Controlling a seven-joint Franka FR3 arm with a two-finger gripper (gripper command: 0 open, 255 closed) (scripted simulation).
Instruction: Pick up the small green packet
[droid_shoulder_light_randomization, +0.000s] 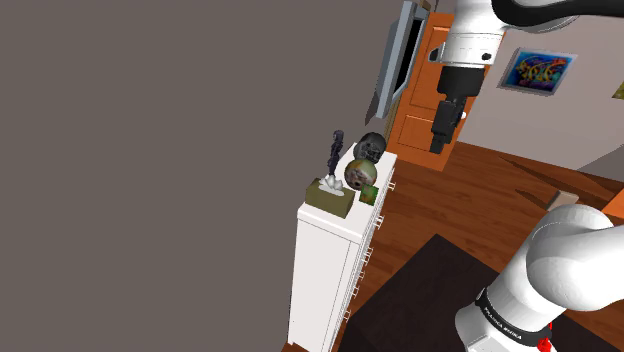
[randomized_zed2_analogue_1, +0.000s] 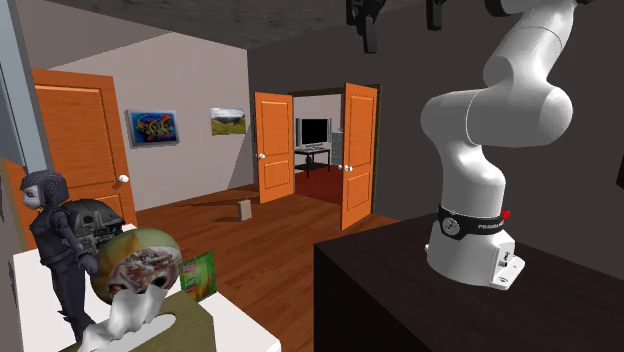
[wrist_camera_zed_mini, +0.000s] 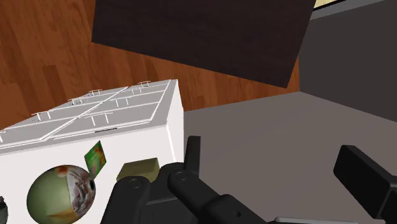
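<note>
While the fingers (wrist_camera_zed_mini: 359, 170) stand wide apart (clasping nothing), the green packet (wrist_camera_zed_mini: 95, 158) sits untouched.

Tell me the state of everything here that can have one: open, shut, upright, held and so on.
gripper, jaws apart, holding nothing.
white dresser, drawers all shut.
small green packet, standing on edge on the white dresser, not held.
dark figurine, upright.
double doors, swung open.
</note>
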